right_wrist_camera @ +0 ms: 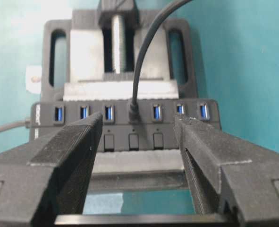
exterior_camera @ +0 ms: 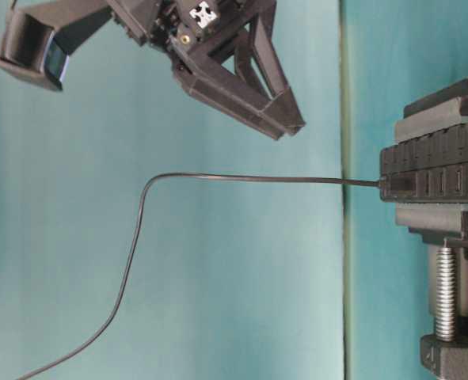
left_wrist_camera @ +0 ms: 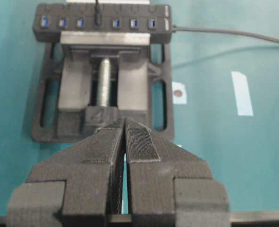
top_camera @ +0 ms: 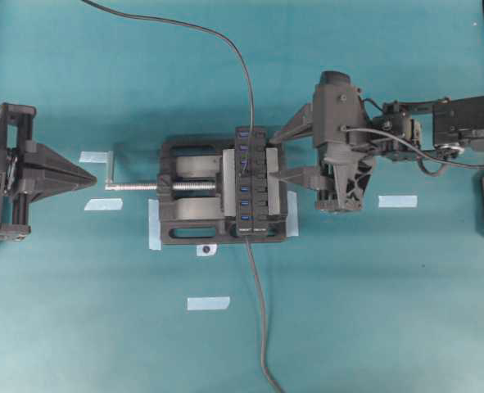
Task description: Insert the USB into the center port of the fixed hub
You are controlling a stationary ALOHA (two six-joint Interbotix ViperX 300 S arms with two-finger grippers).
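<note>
**Inspector:** Report the overhead view first.

**Operator:** I see the fixed hub clamped in the black vise at mid-table. A thin cable runs down from the top edge and ends at the row of ports, around the middle. My right claw stands just beside the hub's right flank, fingers spread, holding nothing. My left claw sits well apart on the left, fingers together, pointing at the vise screw.

**Inspector:** Table-level view?

**Operator:** The USB sits in the hub's face, cable leaving it level and then drooping. The right claw hangs above, clear of the cable.

**Inspector:** Left wrist view?

**Operator:** The left claw is closed on itself, empty. Beyond the vise, the plug occupies the fourth slot, with three blue ports on either side.

**Inspector:** Right wrist view?

**Operator:** The plug stands in the center port, apparently seated. The right claw is wide apart, one finger on each side of the plug, not touching it.

**Inspector:** Progress?

**Operator:** I judge the insertion done; what is left is clearing the right arm away.
</note>
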